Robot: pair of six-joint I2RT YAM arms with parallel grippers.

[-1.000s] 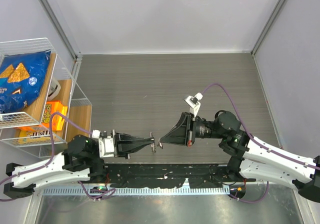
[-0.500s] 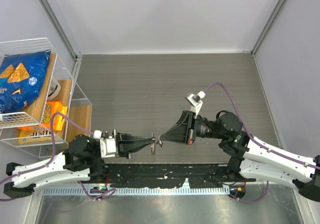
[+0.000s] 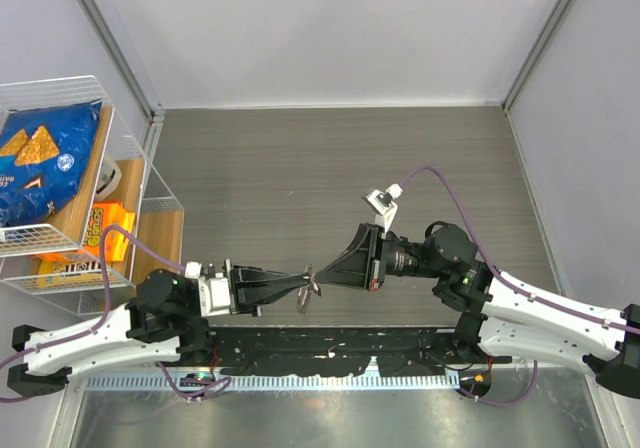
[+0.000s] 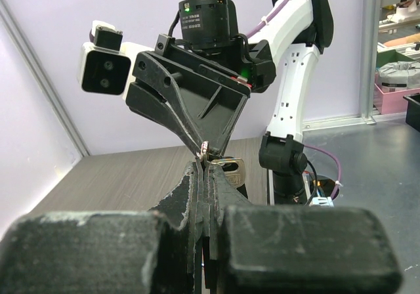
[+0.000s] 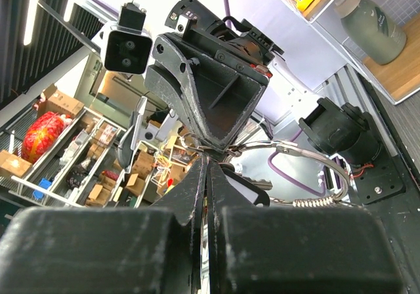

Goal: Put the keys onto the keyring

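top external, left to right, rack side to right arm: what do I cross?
blue chip bag → orange packet → left gripper → right gripper → right wrist camera. The keys and keyring overlap at the shut tips, so omitted.

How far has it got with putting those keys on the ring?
Done: nothing is clearly threaded yet. In hand: both end effectors are shut, tips meeting in mid-air; the right end effector seems to pinch the keyring, the left end effector a key. Left: sliding that key onto the ring; whether other keys remain I cannot see.
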